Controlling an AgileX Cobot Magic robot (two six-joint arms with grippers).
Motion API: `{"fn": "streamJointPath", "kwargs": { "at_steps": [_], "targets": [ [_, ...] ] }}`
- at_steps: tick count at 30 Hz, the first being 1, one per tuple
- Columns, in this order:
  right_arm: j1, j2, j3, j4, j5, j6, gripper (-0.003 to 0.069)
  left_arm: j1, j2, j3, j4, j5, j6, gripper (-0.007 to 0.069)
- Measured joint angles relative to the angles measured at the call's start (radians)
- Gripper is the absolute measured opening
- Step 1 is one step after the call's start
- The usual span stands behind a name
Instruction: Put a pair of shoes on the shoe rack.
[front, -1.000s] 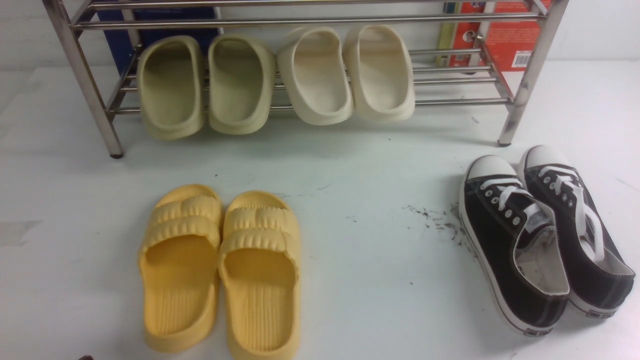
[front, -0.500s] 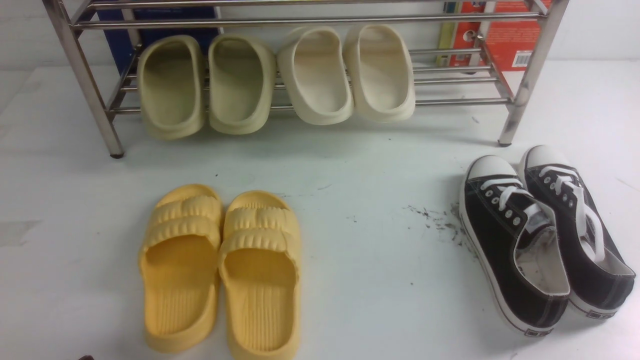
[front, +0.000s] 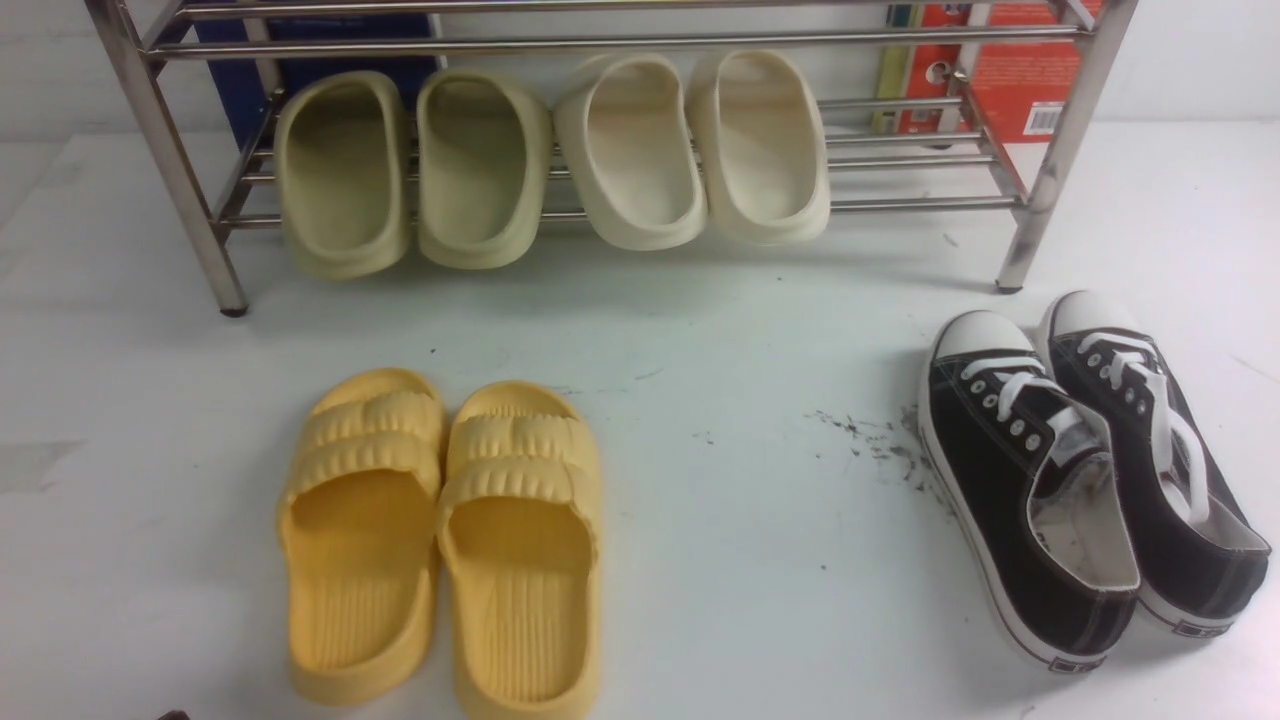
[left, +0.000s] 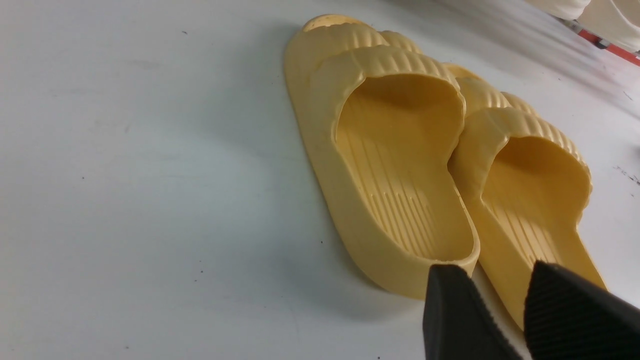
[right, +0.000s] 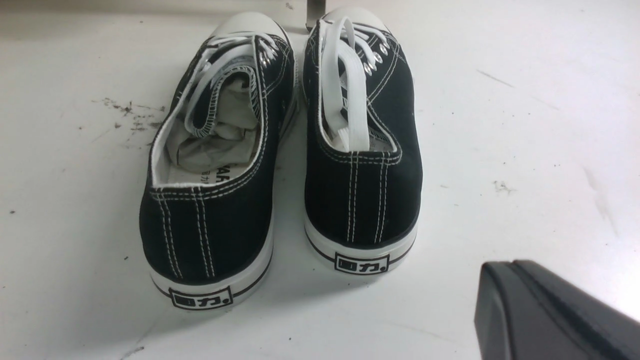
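Note:
The two cream slippers (front: 635, 150) (front: 760, 140) lie side by side on the lower bars of the steel shoe rack (front: 920, 203), heels toward me and hanging over the front bar. Neither gripper shows in the front view. In the left wrist view, my left gripper (left: 495, 270) is open and empty, its black fingertips (left: 450, 300) just behind the heels of the ribbed yellow slides (left: 400, 165). In the right wrist view, my right gripper (right: 502, 267) is shut and empty, low over the table behind and to the side of the black sneakers (right: 280, 150).
Greenish-beige slides (front: 345, 170) sit on the rack left of the cream pair. Yellow slides (front: 440, 530) lie front left, black sneakers (front: 1080, 480) front right by the rack's right leg (front: 1040, 190). A red box (front: 1010, 80) and a blue box (front: 330, 70) stand behind the rack.

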Motion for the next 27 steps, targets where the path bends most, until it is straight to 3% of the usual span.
{"fn": "streamJointPath", "kwargs": {
  "at_steps": [27],
  "targets": [
    [0.0,0.0,-0.001,0.0,0.001,0.0,0.0015,0.0,0.0,0.0,0.0,0.0,0.0,0.0237]
  ]
}}
